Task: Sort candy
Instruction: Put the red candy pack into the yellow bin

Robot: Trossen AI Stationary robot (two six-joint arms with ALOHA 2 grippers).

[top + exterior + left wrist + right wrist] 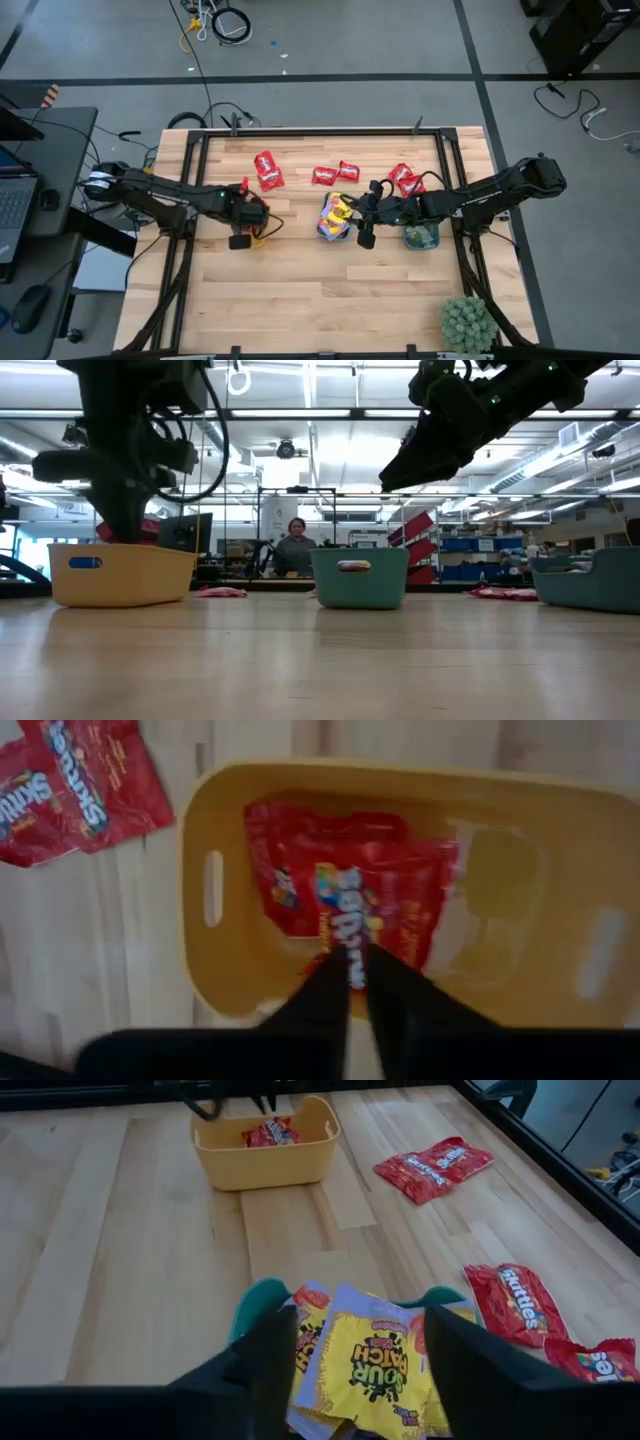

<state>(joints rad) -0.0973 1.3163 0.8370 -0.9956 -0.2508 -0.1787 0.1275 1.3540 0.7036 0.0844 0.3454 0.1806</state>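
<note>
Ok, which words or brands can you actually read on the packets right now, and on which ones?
"SOUR PATCH": yellow packet on top of the teal tray, right wrist view.
"Skittles": red packet on the table beside that tray.
"Skittles": red packets on the table outside the yellow tray, left wrist view.
Print on the red packet inside the yellow tray: too blurred to read.

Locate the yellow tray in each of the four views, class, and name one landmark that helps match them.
High view: yellow tray left of centre, mostly hidden under the left gripper.
Low view: far left.
Left wrist view: fills the centre.
Right wrist view: top centre.
Shared landmark: red candy inside it.
</note>
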